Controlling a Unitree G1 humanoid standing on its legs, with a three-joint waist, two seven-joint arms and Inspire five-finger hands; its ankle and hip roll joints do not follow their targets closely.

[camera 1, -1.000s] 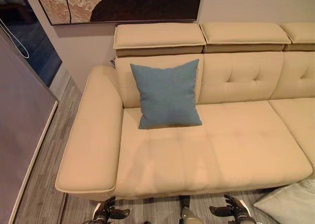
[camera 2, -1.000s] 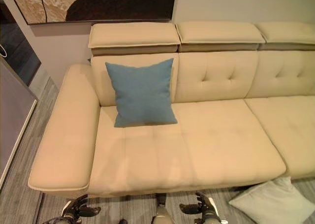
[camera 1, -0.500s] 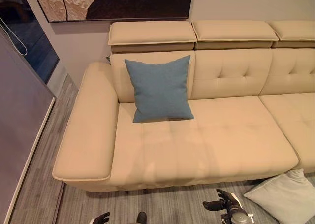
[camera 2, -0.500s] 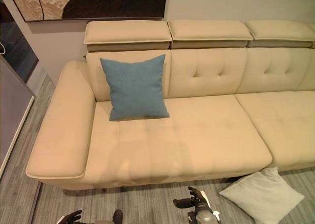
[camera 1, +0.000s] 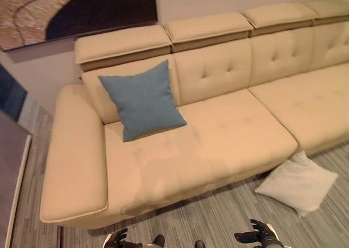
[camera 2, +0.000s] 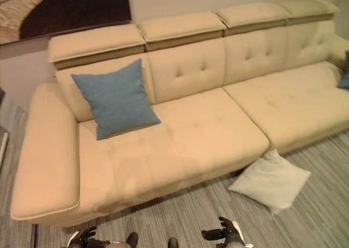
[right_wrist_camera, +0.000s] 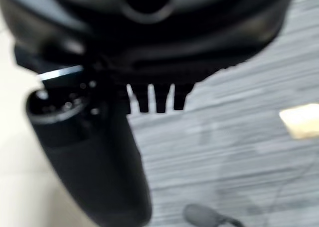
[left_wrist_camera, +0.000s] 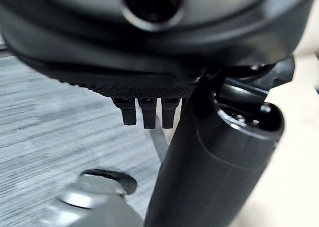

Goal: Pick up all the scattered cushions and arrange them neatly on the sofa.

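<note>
change: camera has swung right, cushions unmoved | eye views: blue cushion (camera 1: 143, 100) leans on beige sofa (camera 1: 229, 133) backrest; pale cushion (camera 1: 296, 183) lies on floor (camera 2: 180, 215) by sofa front; another blue cushion (camera 2: 344, 71) at sofa's far end | left wrist: left hand (left_wrist_camera: 219, 152) relaxed, holding nothing | right wrist: right hand (right_wrist_camera: 94, 152) relaxed, holding nothing

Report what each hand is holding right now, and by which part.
Nothing is held. The left hand and right hand are low over the floor, open and empty. The white cushion lies on the floor by the sofa, untouched.
</note>
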